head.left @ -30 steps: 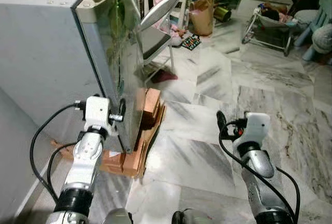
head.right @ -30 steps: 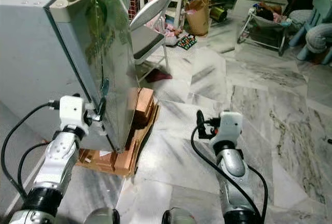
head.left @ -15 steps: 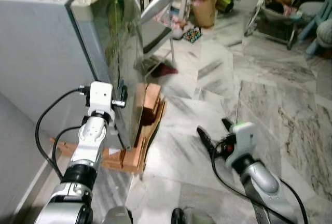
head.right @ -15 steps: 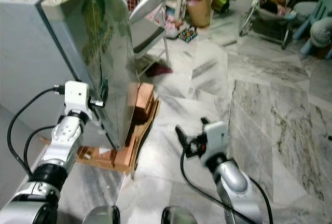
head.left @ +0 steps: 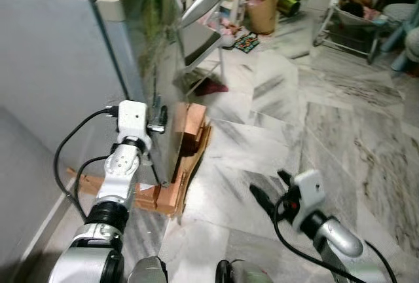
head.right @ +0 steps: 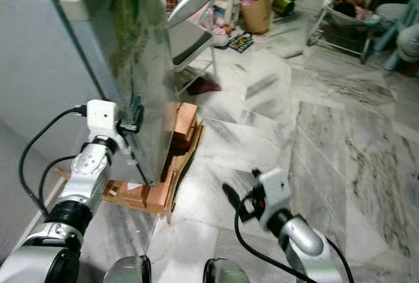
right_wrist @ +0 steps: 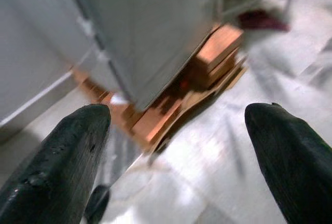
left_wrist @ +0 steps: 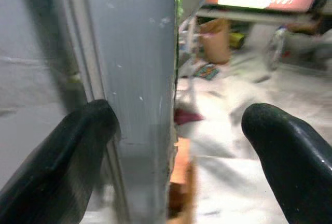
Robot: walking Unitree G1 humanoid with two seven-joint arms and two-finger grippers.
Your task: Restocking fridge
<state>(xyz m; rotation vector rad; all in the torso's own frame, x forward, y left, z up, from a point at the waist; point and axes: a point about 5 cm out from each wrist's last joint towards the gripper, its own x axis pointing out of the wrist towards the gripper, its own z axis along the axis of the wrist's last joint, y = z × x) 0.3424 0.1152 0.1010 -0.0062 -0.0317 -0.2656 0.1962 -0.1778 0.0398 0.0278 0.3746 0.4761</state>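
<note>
Grey fridge (head.left: 72, 67) door edge sits between my left gripper's (left_wrist: 174, 146) spread fingers, right gripper (head.right: 237, 202) open low; next, I judge, pull it open.

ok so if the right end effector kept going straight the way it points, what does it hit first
Probably the stack of orange-brown cardboard and blocks under the fridge's front corner. The right end effector, open, points low across bare marble floor toward it, with nothing between in its wrist view. Depth is unclear, so it might meet the floor first.

We stand in a lived-in home: a grey fridge (head.left: 78, 54) on a marble floor (head.left: 314, 126), a folding chair (head.left: 203, 14), scattered toys (head.left: 247, 42) and a baby bouncer (head.left: 347, 18).
</note>
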